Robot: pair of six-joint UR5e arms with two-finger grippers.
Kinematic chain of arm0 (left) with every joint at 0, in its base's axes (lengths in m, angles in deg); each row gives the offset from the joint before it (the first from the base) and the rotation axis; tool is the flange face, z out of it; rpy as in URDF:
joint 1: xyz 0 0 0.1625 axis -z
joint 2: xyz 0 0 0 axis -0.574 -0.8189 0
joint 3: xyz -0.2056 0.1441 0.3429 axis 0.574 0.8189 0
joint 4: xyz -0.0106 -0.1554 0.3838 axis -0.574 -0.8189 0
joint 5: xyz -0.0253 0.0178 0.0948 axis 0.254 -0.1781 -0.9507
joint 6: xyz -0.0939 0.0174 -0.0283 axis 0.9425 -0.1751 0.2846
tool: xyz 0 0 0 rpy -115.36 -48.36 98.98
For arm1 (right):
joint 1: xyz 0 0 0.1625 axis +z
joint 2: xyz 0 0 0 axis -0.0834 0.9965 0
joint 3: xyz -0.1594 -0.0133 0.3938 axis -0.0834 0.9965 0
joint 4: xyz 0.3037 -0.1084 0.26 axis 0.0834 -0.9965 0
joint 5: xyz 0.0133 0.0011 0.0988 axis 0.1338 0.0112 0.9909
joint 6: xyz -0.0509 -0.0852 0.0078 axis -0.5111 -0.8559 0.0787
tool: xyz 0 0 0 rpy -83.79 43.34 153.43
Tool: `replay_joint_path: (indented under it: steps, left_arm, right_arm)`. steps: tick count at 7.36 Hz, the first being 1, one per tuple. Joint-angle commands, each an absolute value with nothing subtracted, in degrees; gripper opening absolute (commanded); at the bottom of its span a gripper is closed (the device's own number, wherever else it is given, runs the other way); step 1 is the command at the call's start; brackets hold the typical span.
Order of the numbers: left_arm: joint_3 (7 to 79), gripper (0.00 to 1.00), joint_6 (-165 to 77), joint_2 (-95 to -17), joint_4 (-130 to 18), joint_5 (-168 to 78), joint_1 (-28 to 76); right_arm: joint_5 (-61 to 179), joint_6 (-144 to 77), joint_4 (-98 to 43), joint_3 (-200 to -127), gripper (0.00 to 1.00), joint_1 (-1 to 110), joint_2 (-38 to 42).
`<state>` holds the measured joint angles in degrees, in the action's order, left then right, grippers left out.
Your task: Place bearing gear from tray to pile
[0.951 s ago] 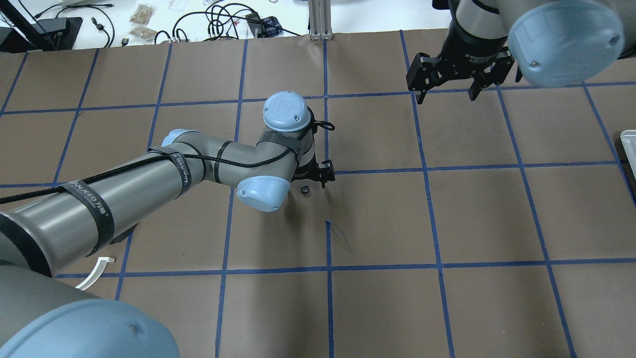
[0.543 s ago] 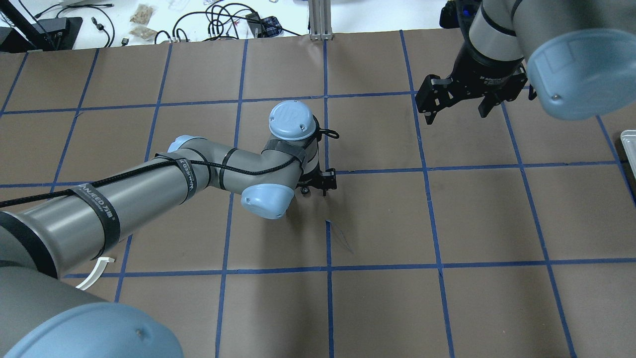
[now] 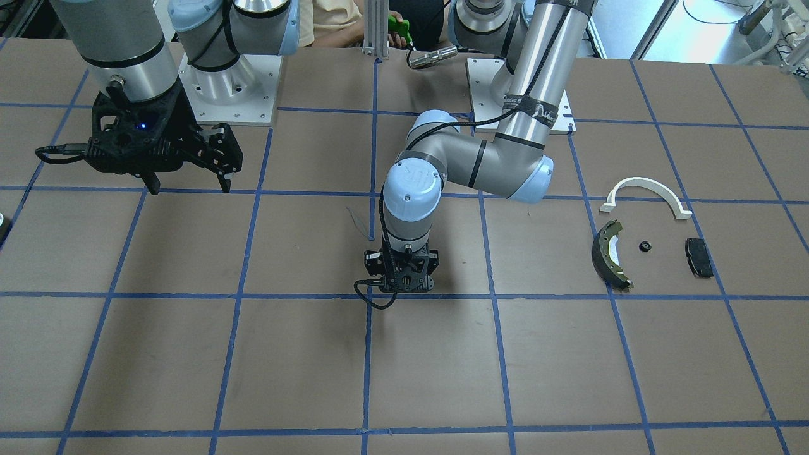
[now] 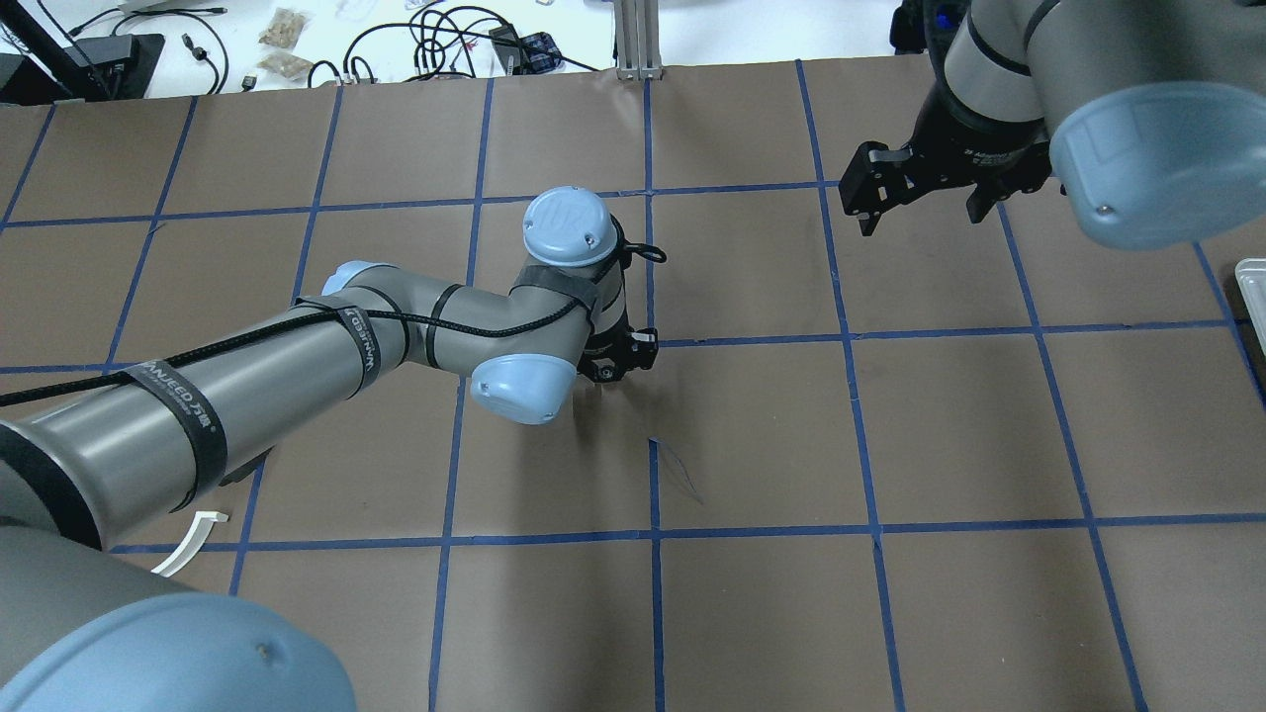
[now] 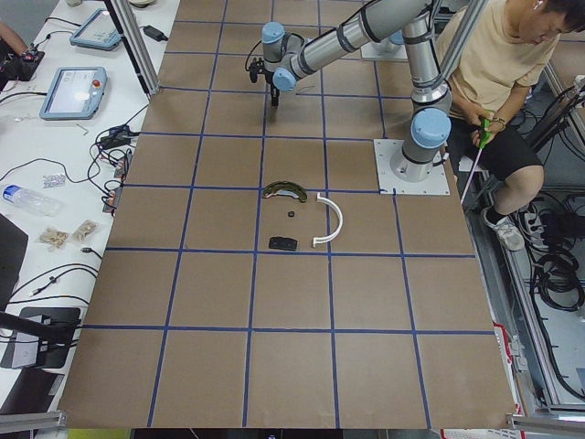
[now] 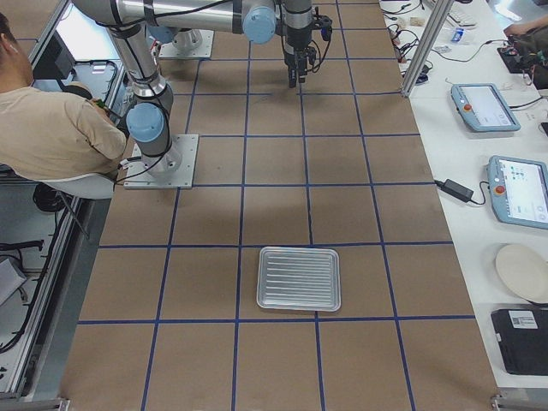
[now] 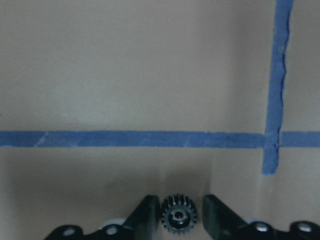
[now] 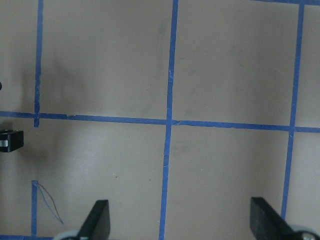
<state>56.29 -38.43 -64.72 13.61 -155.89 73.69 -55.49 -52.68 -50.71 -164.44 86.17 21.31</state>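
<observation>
Two small dark toothed gears: one gear (image 7: 179, 222) clenched in the left gripper (image 7: 180, 212), another gear (image 3: 644, 246) within the pile (image 3: 610, 256). The right gripper (image 4: 920, 222) is spread. A black arm strap (image 4: 183, 396) reads "ANJEED".

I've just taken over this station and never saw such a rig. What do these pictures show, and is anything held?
Two robot arms, left and right, work at a taped brown table. Two cameras look down from behind and across, two from the table's ends, and one rides each wrist. The left gripper, mid-table, has its jaws closed on a small toothed bearing gear, clearest in its wrist view. The right gripper hangs open, holding nothing. Toward the robot's left lies the pile: a white half-ring arch, a dark brake shoe, a black pad and a small black part. A metal tray sits toward its right.
</observation>
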Motion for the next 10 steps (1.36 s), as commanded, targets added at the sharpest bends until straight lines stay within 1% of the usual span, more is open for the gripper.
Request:
replay_joint_path:
  steps: [1, 3, 4, 5, 7, 8, 9, 10]
  left_arm:
    - [52.94, 0.0, -40.49, -63.13, 7.93, -153.69, 69.16]
    - [47.58, 0.0, -50.73, -59.35, -9.35, -152.96, 60.99]
    - [47.65, 0.0, -55.14, -57.42, -13.62, -158.01, 57.12]
    - [48.6, 0.0, -62.06, -56.09, -14.79, -160.67, 52.47]
    - [53.95, 0.0, -84.01, -54.33, -13.84, -164.55, 40.79]
    - [55.28, 0.0, -90.02, -54.67, -11.49, -164.48, 34.12]
    - [56.16, 0.0, -96.51, -55.98, -5.98, -164.48, 28.14]
    - [57.3, 0.0, -98.58, -56.86, -2.62, -164.22, 24.6]
  right_arm:
    - [-54.49, -52.68, -47.61, -161.46, 1.0, 86.1, 20.0]
    - [-53.69, -53.38, -47.35, -161.46, 1.0, 85.92, 21.39]
    - [-53.69, -52.95, -47.61, -161.2, 1.0, 85.92, 22.45]
    - [-54.47, -52.59, -45.61, -161.46, 1.0, 85.92, 22.72]
    - [-54.39, -51.37, -44.09, -161.37, 1.0, 85.83, 22.64]
    - [-54.39, -49.88, -44.09, -161.54, 1.0, 85.4, 22.64]
    - [-54.48, -50.21, -44.09, -161.46, 1.0, 84.61, 22.72]
    - [-54.39, -49.96, -44.09, -161.55, 1.0, 84.43, 22.81]
